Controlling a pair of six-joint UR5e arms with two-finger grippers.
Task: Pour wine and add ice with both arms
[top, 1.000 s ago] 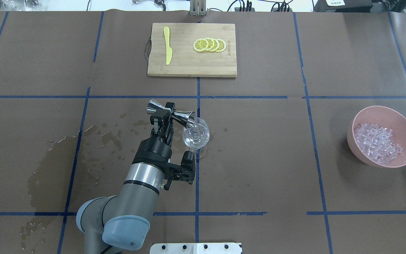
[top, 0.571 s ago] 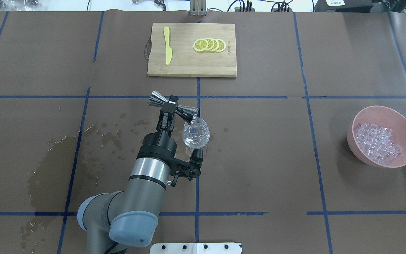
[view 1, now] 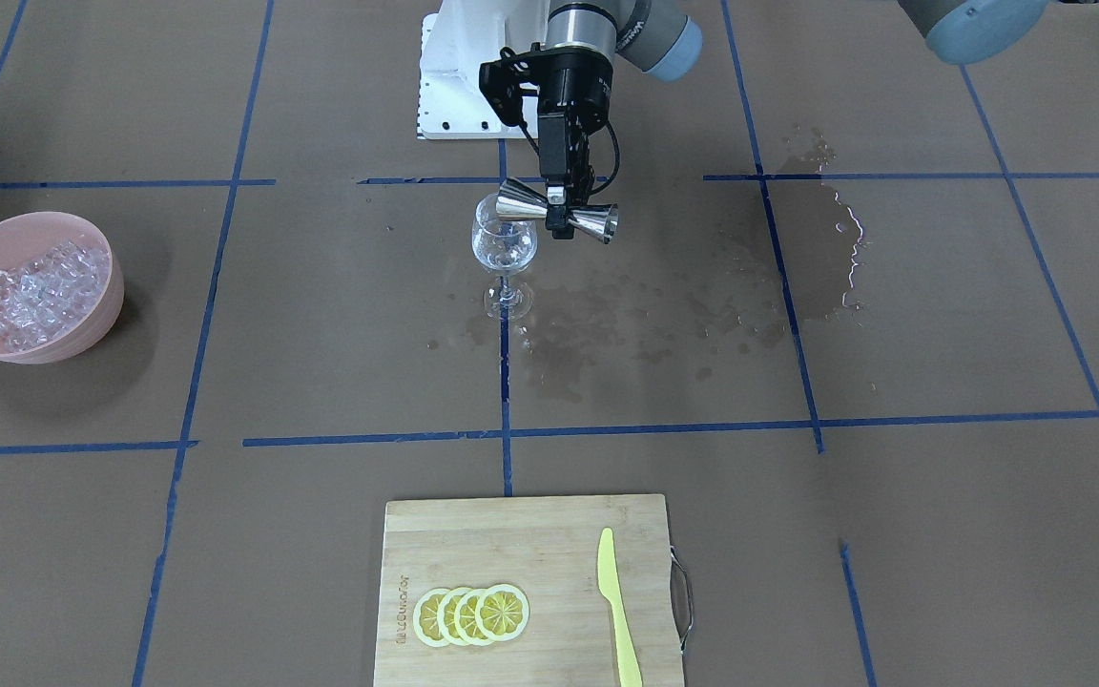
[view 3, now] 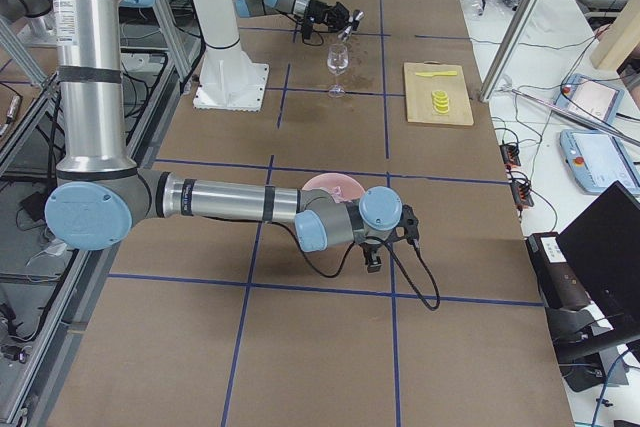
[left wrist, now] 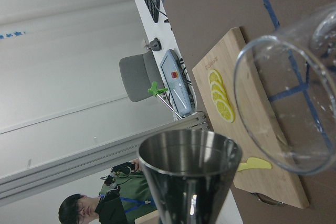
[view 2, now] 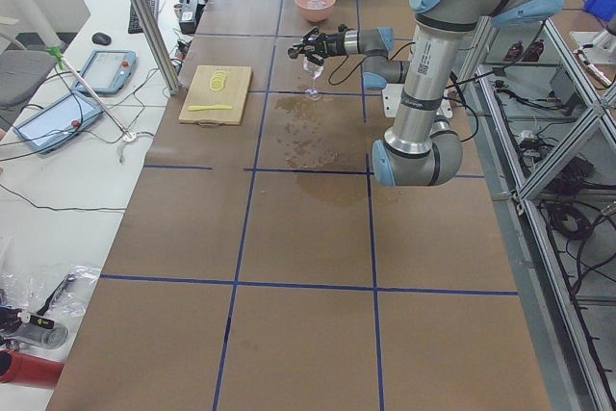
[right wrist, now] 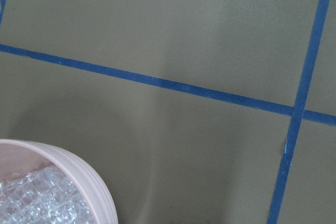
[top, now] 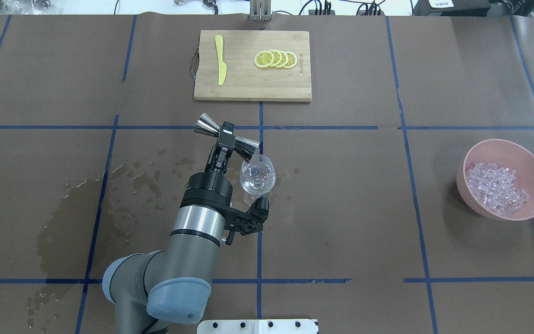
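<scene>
Wine sits low in the wine glass; front view: left gripper is clamped on the jigger waist, jigger tipped near-horizontal with one mouth at the glass rim so the pour lands inside. Overhead: ice is heaped in the pink bowl, well apart from the glass on the robot's right, parked for the next step I'd judge. Right-side and right wrist views: right gripper hangs just beside that bowl, far from the glass; it's wide open.
</scene>
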